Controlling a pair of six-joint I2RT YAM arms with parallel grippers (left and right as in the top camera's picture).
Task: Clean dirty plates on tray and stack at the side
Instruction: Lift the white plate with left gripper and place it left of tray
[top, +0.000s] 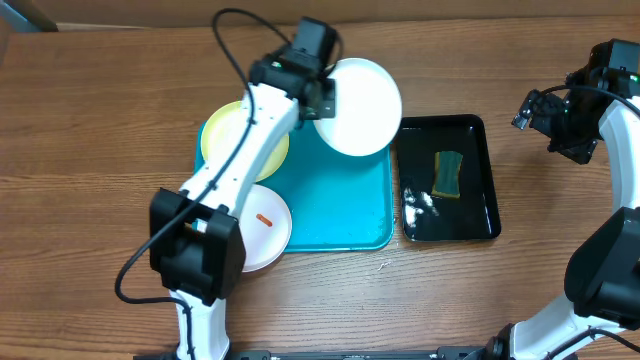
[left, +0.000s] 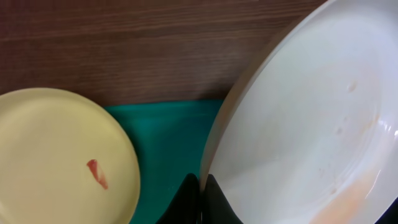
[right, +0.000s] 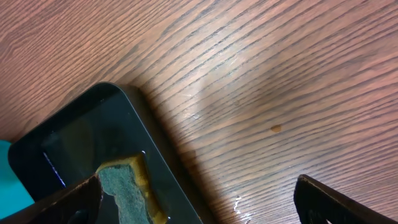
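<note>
Left wrist | white plate (left: 298, 112) | tilted, glossy, faint orange smear

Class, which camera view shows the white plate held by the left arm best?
Overhead: the white plate shows whole, over the tray's far corner, rim pinched by the left hand. Left wrist shows only part of it, close, with a faint orange smear. Right wrist shows none of it.
</note>
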